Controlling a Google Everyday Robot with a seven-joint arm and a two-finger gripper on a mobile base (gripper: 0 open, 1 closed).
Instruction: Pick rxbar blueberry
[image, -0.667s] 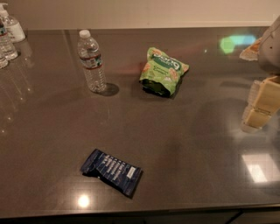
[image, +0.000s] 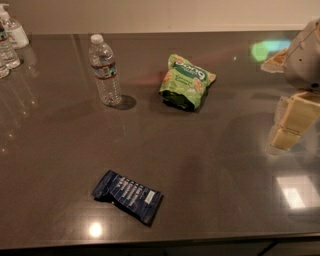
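Gripper (image: 290, 125) sits over the right side of the counter (image: 225, 170), holding nothing visible; it is fully open. The rxbar blueberry (image: 127, 196) lies flat on the counter, well apart from the gripper, to its left and nearer the front edge. Its long axis is diagonal, with one crimped end back-left and the other front-right.

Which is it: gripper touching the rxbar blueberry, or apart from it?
Apart. The camera view shows the gripper at the right edge, and the rxbar blueberry lying flat near the front edge, with a broad stretch of tabletop between them.
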